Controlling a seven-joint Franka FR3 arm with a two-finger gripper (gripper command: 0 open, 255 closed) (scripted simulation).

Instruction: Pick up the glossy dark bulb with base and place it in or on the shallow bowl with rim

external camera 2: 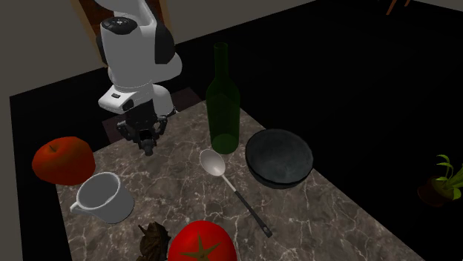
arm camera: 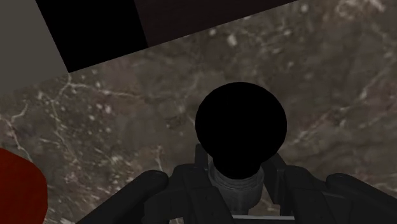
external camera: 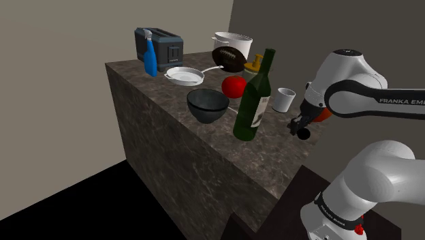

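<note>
**Bulb in the fingers, bowl further along the worktop**

In the wrist view we see the gripper (arm camera: 240, 170) with its fingers (arm camera: 278, 178) clamped on the grey base of a glossy black bulb (arm camera: 240, 124), the round glass pointing away from the hand over the marbled worktop (arm camera: 331, 76). From the shoulder view the gripper (external camera: 300, 128) holds the bulb (external camera: 303, 134) at the end of the worktop nearest the stand, just past a white cup (external camera: 283, 99). We cannot tell whether the bulb is clear of the surface. The dark bowl (external camera: 208, 106) sits upright and empty near the worktop's long open edge, well apart from the bulb, with a green bottle (external camera: 255, 99) standing between the two. In the second exterior view a spoon (external camera 2: 222, 176) lies beside the bowl (external camera 2: 280, 157), and a red apple (external camera 2: 63, 159) rests near the gripper (external camera 2: 148, 142).
</note>
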